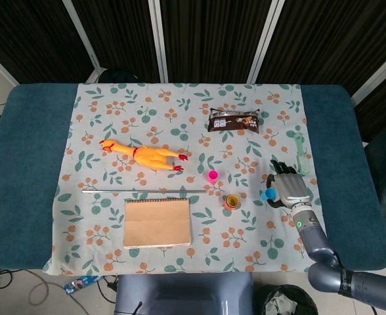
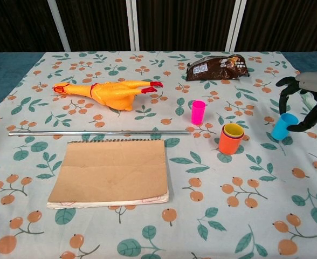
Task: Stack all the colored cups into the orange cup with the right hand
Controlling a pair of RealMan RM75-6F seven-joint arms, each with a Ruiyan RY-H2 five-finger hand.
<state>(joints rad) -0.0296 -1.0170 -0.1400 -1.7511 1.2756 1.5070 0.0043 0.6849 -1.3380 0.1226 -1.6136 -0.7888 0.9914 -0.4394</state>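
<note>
My right hand (image 2: 308, 100) (image 1: 290, 191) grips a blue cup (image 2: 283, 127) (image 1: 268, 195) at the right side of the cloth; the cup is tilted and slightly off the table. The orange cup (image 2: 231, 139) (image 1: 232, 201) stands upright left of it with a yellow cup (image 2: 234, 130) nested inside. A pink cup (image 2: 198, 112) (image 1: 213, 176) stands alone further back and left. The left hand does not show in either view.
A rubber chicken (image 2: 111, 91), a metal rod (image 2: 96, 132) and a brown notebook (image 2: 111, 171) lie to the left. A dark snack bag (image 2: 216, 67) sits at the back. A green brush (image 1: 300, 153) lies behind the right hand.
</note>
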